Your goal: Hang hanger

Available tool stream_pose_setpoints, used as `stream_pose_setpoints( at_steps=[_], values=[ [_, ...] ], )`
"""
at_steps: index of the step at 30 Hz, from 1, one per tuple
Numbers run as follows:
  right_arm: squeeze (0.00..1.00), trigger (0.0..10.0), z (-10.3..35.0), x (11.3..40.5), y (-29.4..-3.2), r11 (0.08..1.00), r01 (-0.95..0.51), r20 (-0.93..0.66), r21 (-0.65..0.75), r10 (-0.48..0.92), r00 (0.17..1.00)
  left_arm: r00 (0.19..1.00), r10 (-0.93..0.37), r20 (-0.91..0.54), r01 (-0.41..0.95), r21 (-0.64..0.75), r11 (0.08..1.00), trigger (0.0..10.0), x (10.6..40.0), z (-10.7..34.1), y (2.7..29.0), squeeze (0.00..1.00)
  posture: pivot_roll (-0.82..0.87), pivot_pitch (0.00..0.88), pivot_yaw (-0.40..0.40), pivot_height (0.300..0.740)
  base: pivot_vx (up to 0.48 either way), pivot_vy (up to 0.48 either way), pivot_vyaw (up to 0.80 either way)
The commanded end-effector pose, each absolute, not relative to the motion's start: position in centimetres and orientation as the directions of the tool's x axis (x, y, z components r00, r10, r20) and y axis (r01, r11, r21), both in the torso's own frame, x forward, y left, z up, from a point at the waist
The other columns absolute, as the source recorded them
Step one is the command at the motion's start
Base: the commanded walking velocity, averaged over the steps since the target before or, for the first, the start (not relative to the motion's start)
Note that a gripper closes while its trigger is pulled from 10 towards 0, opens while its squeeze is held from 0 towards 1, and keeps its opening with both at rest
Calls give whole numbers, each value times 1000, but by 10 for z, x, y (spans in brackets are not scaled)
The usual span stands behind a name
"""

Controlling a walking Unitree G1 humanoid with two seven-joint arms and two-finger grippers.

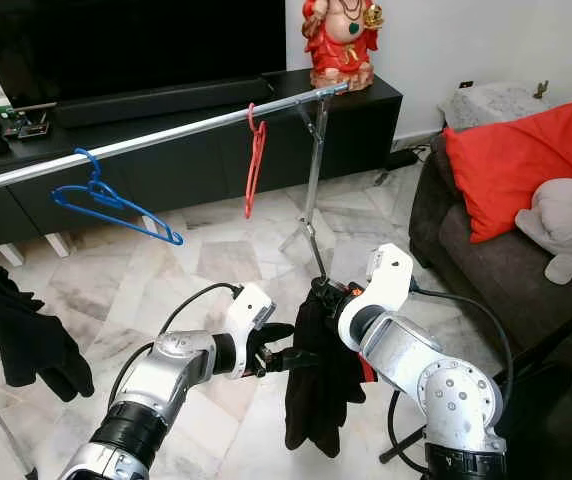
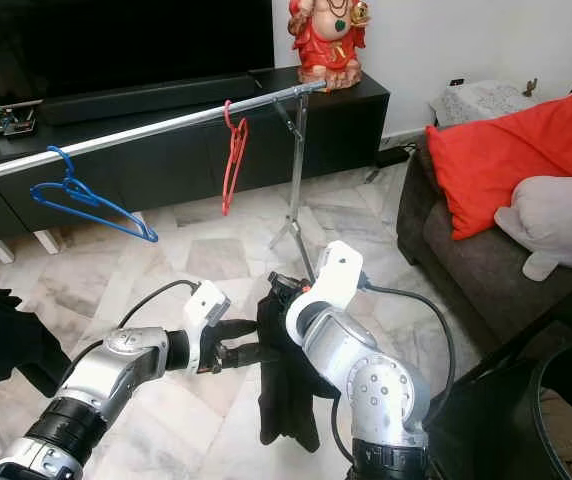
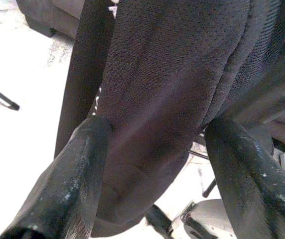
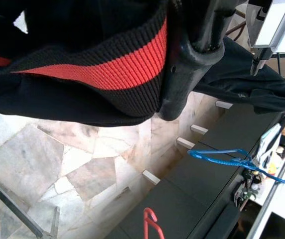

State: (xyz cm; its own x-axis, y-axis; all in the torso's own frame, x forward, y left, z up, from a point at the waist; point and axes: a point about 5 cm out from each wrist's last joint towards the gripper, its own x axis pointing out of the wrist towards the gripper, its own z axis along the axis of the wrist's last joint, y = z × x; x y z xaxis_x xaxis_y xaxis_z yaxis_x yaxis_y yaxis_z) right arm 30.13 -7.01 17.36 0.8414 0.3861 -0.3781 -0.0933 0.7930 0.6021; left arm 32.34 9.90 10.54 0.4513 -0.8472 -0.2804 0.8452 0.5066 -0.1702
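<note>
Because the black garment hangs limp and folded from the right gripper, it looks soft and light, likely to sway and slide rather than hold a shape. That gripper's fingers are clamped on its upper edge, where a red knitted band shows; whether a hanger sits inside the cloth I cannot tell. The left gripper is level with the garment's middle, its fingers apart with the mesh fabric between them, seemingly touching. The firmest hold is probably the thick ribbed band, not the thin mesh below. The silver rail stands well ahead, carrying a blue hanger and a red hanger.
</note>
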Motion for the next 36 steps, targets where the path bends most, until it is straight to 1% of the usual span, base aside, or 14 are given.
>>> stream_pose_setpoints(
  at_steps=[1, 14, 15, 16, 17, 20, 25, 28, 30, 31, 32, 33, 34, 36],
  values=[
    [0, 10000, 207, 298, -23, 675, -220, -253, 704, 528, 811, 461, -838, -293, 842, -155, 517, 10000, 325, 106, 103, 0, -90, 139, 62, 740, 0, 0, 0],
    [0, 10000, 206, 298, -23, 676, -217, -256, 705, 527, 810, 460, -839, -291, 842, -155, 516, 10000, 325, 105, 102, 0, -90, 139, 62, 740, 0, 0, 0],
    [0, 10000, 182, 313, -63, 838, -104, -341, 536, 328, 881, 464, -804, -373, 838, -109, 535, 10000, 318, 94, 125, 0, -79, 133, 56, 740, 0, 0, 0],
    [0, 10000, 166, 321, -99, 928, -13, -376, 373, 164, 912, 460, -767, -448, 839, -65, 541, 10000, 310, 84, 143, 0, -77, 130, 58, 740, 0, 0, 0],
    [0, 10000, 148, 327, -140, 974, 95, -398, 207, -5, 917, 443, -706, -552, 847, 0, 531, 10000, 299, 71, 164, 0, -77, 130, 58, 740, 0, 0, 0],
    [0, 10000, 139, 327, -146, 969, 124, -417, 213, -25, 909, 433, -693, -577, 855, 19, 519, 10000, 295, 66, 166, 0, -70, 127, 61, 740, 0, 0, 0],
    [0, 10000, 128, 330, -145, 956, 137, -424, 261, -14, 905, 400, -740, -541, 873, -21, 487, 10000, 292, 69, 158, 0, -72, 123, 63, 740, 0, 0, 0],
    [0, 10000, 107, 332, -149, 969, 134, -449, 208, -27, 893, 478, -683, -553, 835, 45, 548, 10000, 302, 68, 162, 0, -66, 119, 68, 740, 0, 0, 0],
    [0, 10000, 102, 332, -150, 970, 136, -459, 204, -28, 888, 505, -664, -552, 820, 66, 569, 10000, 305, 67, 162, 0, -65, 118, 69, 740, 0, 0, 0],
    [0, 10000, 91, 329, -148, 975, 120, -488, 189, -13, 873, 596, -607, -526, 753, 103, 650, 10000, 313, 66, 165, 0, -66, 118, 69, 740, 0, 0, 0],
    [0, 10000, 82, 327, -146, 979, 99, -511, 179, 7, 860, 648, -568, -508, 705, 117, 699, 10000, 318, 66, 166, 0, -66, 116, 69, 740, 0, 0, 0],
    [0, 10000, 82, 327, -146, 979, 99, -511, 179, 7, 860, 648, -568, -508, 705, 117, 699, 10000, 318, 66, 166, 0, -66, 116, 69, 740, 0, 0, 0],
    [0, 10000, 69, 321, -141, 986, 42, -546, 161, 54, 836, 699, -529, -482, 654, 131, 745, 10000, 322, 65, 165, 0, -65, 118, 68, 740, 0, 0, 0],
    [0, 10000, 63, 318, -134, 987, -20, -560, 158, 107, 822, 703, -542, -461, 659, 134, 740, 10000, 322, 68, 160, 0, -63, 119, 67, 740, 0, 0, 0]
  ],
)
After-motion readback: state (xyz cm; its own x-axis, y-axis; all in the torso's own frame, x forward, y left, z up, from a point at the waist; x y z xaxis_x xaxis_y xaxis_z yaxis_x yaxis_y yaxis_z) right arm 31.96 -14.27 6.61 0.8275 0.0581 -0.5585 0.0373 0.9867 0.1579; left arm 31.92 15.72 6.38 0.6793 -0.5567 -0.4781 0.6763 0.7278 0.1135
